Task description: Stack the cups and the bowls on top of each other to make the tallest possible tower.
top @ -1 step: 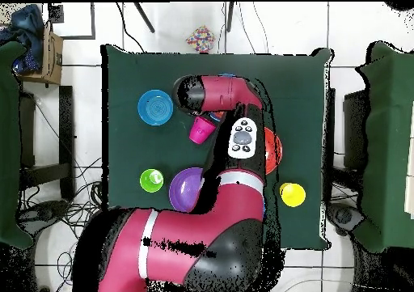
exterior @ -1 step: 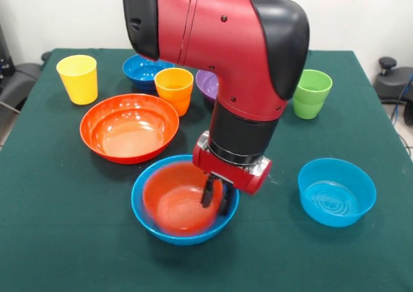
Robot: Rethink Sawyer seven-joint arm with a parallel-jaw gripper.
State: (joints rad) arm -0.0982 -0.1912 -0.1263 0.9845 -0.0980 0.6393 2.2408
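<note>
My gripper is shut on the right rim of a smaller orange bowl, which sits tilted inside a large light-blue bowl near the front of the table. A large orange bowl lies behind and left of them. A yellow cup, a dark-blue bowl, an orange cup, a purple bowl partly behind the arm, and a green cup stand along the back. A smaller light-blue bowl sits alone at the right. In the overhead view the gripper is hidden by the arm.
The overhead view shows the light-blue bowl, green cup, purple bowl, yellow cup and part of the large orange bowl beside the arm. The green table cloth ends at all four sides.
</note>
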